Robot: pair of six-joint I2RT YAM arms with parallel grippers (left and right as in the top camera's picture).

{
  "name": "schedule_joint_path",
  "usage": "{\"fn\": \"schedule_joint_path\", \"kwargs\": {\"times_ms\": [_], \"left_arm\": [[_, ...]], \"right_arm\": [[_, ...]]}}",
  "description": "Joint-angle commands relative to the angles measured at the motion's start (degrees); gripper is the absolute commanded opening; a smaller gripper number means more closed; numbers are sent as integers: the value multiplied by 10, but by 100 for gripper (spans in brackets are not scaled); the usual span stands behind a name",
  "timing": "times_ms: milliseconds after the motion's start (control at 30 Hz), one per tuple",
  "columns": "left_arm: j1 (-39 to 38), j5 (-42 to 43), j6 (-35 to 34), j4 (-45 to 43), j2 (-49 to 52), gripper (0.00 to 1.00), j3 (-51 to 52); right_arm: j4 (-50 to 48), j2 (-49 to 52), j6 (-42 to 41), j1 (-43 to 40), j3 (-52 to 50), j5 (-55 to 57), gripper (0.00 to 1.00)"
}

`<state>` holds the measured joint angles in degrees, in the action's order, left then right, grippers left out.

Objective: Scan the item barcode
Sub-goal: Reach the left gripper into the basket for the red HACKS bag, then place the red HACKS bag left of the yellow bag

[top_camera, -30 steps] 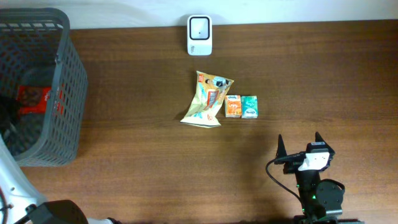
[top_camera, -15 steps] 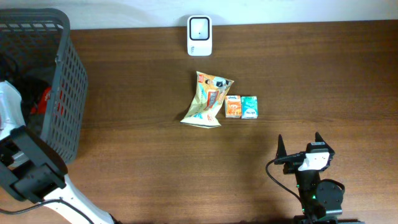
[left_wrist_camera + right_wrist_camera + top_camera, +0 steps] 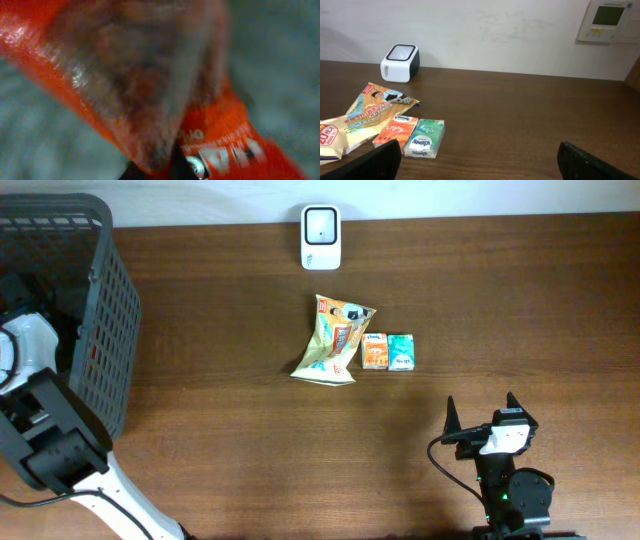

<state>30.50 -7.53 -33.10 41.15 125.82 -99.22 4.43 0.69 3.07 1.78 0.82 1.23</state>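
Inside the grey mesh basket (image 3: 110, 300) at the far left of the bench (image 3: 230, 430), my left pincer (image 3: 18, 288) is slightly open and closing, down among the basket's contents. The red packet (image 3: 215, 135) lies so close to that wrist's camera that it fills the view as a glossy blur with some white lettering, and I cannot tell whether I have actually pinched it. The tall basket wall stands between that packet and everything else on the bench. The white scanner (image 3: 321, 236) sits at the back edge near the middle, well apart from the basket. In front of it lies a crumpled yellow snack bag (image 3: 333, 340). Just beside the bag's right edge is an orange tissue pack (image 3: 375, 351), and a green tissue pack (image 3: 401, 352) touches that one's far side. My right pincer (image 3: 481, 418) is spread wide over bare wood at the near right, holding nothing, its two fingers framing the tissue packs and scanner from a distance. On the wall beyond hangs a small control panel (image 3: 607, 20).
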Motion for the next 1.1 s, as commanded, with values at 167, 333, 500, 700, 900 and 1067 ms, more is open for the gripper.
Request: {"fn": "schedule_joint_path", "kwargs": {"times_ms": [167, 333, 500, 700, 900, 1067], "left_arm": [[4, -2, 19, 24, -214, 0, 15], [-26, 89, 87, 17, -414, 0, 15], [-244, 277, 274, 153, -461, 0, 33], [-435, 196, 471, 115, -305, 0, 134], [-438, 150, 530, 73, -122, 0, 134], [-434, 151, 473, 156, -118, 99, 23]], "right_arm": [[1, -3, -1, -3, -5, 5, 98], [1, -3, -1, -3, -5, 5, 99], [1, -3, -1, -3, -5, 5, 98], [1, -3, -1, -3, -5, 5, 99], [1, -3, -1, -3, -5, 5, 98], [1, -3, -1, -3, -5, 5, 98]]}}
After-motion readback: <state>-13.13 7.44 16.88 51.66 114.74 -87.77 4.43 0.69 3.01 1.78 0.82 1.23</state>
